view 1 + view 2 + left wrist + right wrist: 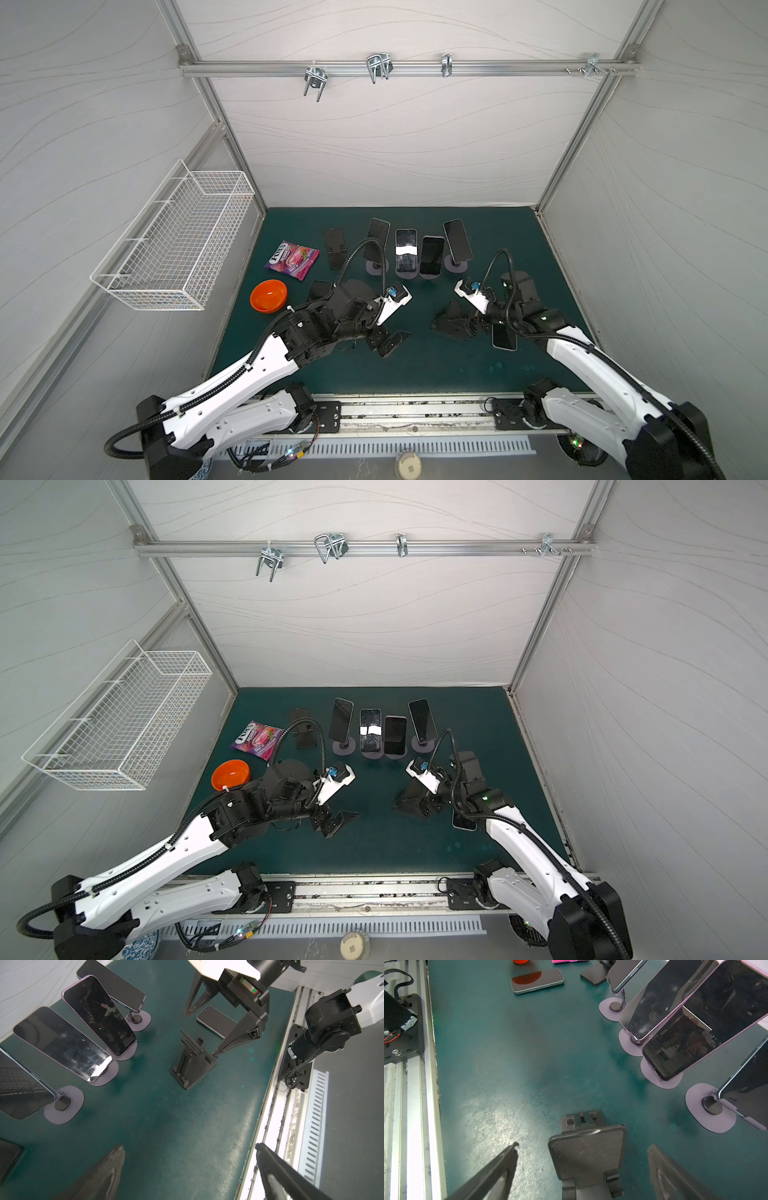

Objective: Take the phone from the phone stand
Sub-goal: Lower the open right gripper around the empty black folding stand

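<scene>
1. The right end effector (583,1145) hangs with its jaws spread wide on either side of an empty black phone stand (192,1066) and grips nothing. One finger comes down right by the stand's base; I cannot tell whether it touches.
2. A phone (215,1020) lies flat, screen up, on the worktop (415,370) just beside that stand, toward the right edge. It is probably the phone that belonged on this stand, laid flat so it cannot tip.
3. The left end effector (189,1146) is equally wide open and empty. It hovers over bare worktop near the middle of the table, close to the other arm.
4. A row of four phones (406,249) leans on purple stands (455,264) along the far edge. Each tilts back in its cradle, so it would probably need lifting up and out rather than sliding.
</scene>
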`<state>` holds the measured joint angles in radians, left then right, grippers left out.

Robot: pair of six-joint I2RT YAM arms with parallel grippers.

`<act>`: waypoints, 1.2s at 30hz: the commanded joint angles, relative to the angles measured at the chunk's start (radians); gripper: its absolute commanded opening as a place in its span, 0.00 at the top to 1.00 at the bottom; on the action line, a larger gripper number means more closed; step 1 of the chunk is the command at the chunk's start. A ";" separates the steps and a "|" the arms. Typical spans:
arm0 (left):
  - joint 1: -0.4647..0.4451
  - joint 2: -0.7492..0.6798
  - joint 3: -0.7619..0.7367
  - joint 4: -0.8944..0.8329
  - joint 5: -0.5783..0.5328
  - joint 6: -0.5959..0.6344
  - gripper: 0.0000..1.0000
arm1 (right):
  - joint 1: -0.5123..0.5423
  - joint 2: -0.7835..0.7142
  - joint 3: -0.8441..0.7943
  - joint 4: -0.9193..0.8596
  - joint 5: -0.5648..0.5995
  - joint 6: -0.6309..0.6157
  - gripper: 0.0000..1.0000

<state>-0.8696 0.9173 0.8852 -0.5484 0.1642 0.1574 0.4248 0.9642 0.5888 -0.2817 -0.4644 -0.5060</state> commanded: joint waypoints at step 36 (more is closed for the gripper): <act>-0.004 0.019 0.012 0.093 0.006 0.030 0.01 | -0.003 0.065 0.057 -0.051 -0.043 -0.085 0.01</act>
<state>-0.8696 0.9375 0.8871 -0.5022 0.1646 0.1795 0.4248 1.0176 0.6220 -0.3241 -0.5060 -0.5488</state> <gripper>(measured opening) 0.989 0.990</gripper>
